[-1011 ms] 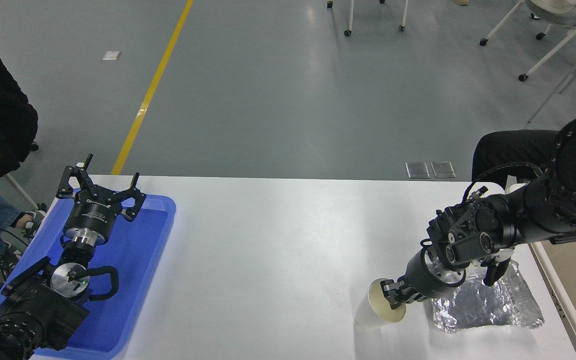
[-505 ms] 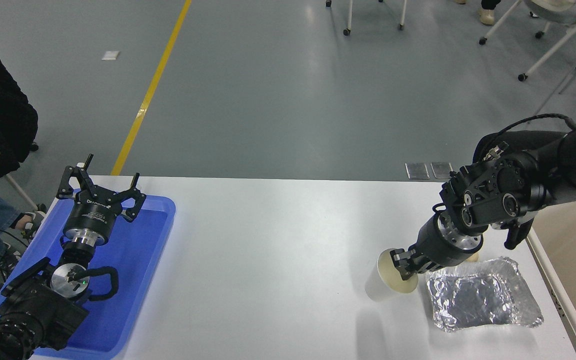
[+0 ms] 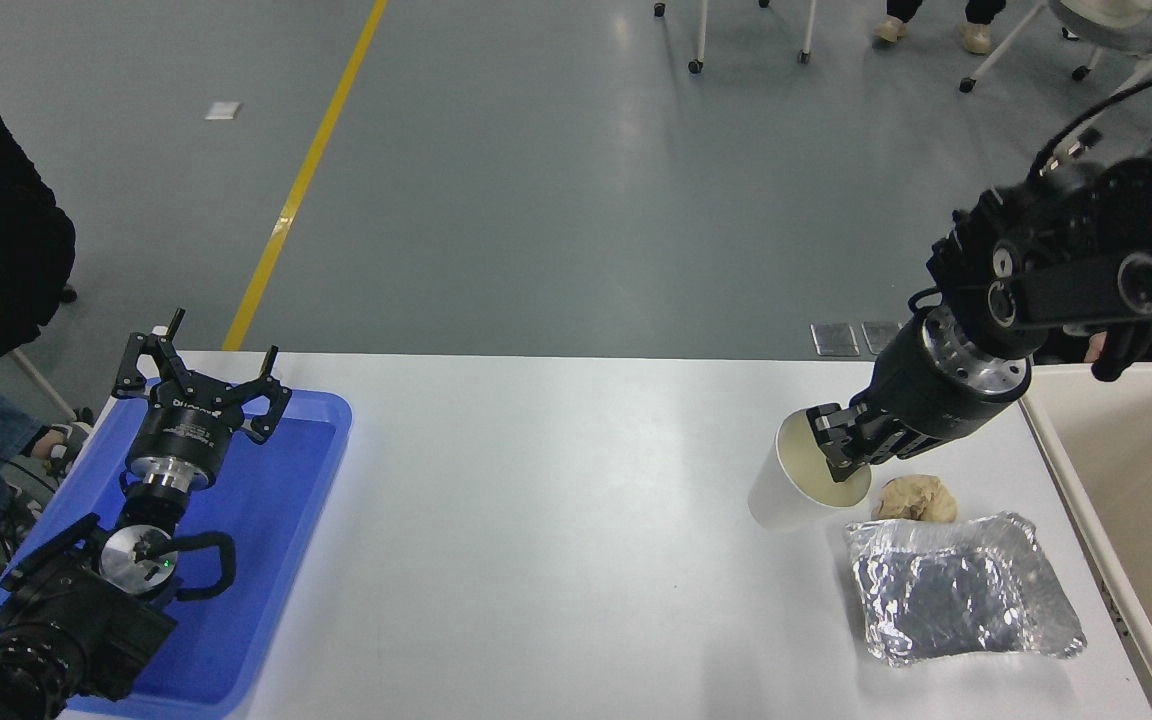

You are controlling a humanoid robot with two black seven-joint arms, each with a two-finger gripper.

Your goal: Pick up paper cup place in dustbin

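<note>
The white paper cup [image 3: 794, 487] with a cream inside hangs tilted in the air above the table's right half, its mouth turned toward the arm. My right gripper [image 3: 841, 450] is shut on the cup's rim, one finger inside the mouth. The cream-beige dustbin [image 3: 1126, 500] stands off the table's right edge, to the right of the cup. My left gripper [image 3: 201, 375] is parked open over the blue tray at the lower left.
A crumpled brown paper ball [image 3: 915, 498] and a foil sheet [image 3: 961, 590] lie on the white table [image 3: 556, 540] below the cup. The blue tray [image 3: 266, 540] is at the left. A person in black sits at the left edge, chairs stand on the floor beyond.
My right gripper has lifted the cup off the table and carried it up and to the right, toward the dustbin. The brown paper ball has come into view.
</note>
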